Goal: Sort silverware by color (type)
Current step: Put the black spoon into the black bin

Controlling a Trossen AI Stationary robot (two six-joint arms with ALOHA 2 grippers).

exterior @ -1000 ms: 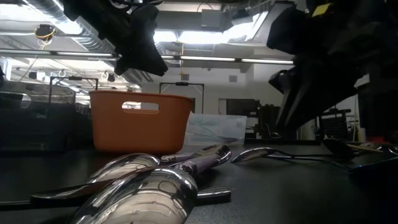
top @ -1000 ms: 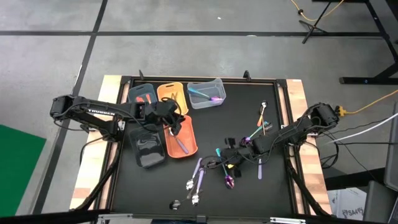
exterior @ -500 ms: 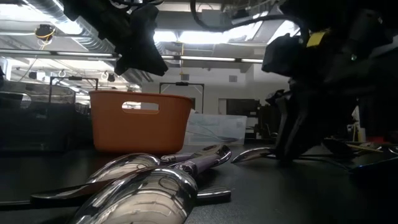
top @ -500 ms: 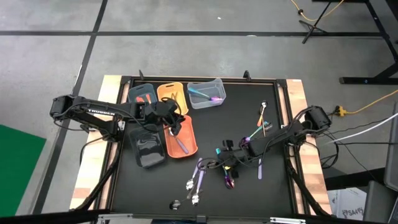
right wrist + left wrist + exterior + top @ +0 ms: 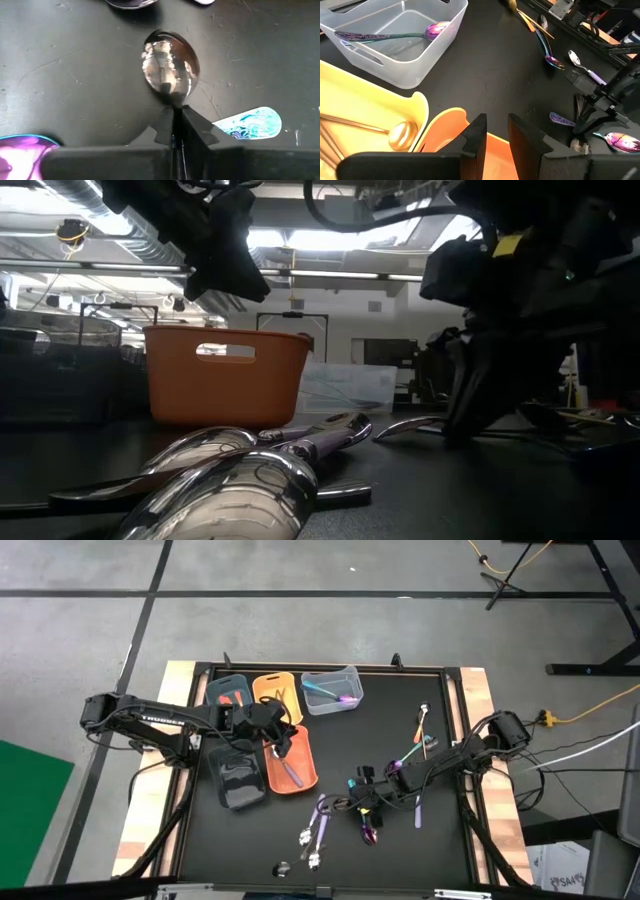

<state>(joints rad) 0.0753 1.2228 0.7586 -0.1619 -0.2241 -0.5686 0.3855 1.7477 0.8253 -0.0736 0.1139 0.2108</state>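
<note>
My right gripper [image 5: 368,796] is low over the black mat, among loose silverware, and shut on a shiny dark spoon [image 5: 168,67]. A teal patterned handle [image 5: 250,122] and a purple spoon bowl [image 5: 17,150] lie right beside it. More purple and silver pieces [image 5: 318,825] lie scattered toward the near edge. My left gripper [image 5: 283,745] hangs over the orange bin [image 5: 300,775], open by a narrow gap [image 5: 496,137] with nothing between its fingers. A purple spoon [image 5: 292,772] lies in that bin. My right gripper pinches the spoon's neck [image 5: 175,104], just behind the bowl, between its two fingertips. The fingers slant down from the table's right side and lie along the handle, which they hide. The bowl lies face up on the mat in front of the fingers.
Further bins stand at the far left: a dark grey one [image 5: 228,692], a yellow one with gold pieces [image 5: 276,690], a clear one with a purple and a teal piece [image 5: 330,690], and a black one [image 5: 240,780]. Spoons [image 5: 422,735] lie at the right.
My right gripper has sunk toward the mat and a little toward the table's left, onto the dark spoon, and its fingers have shut on the spoon's neck.
</note>
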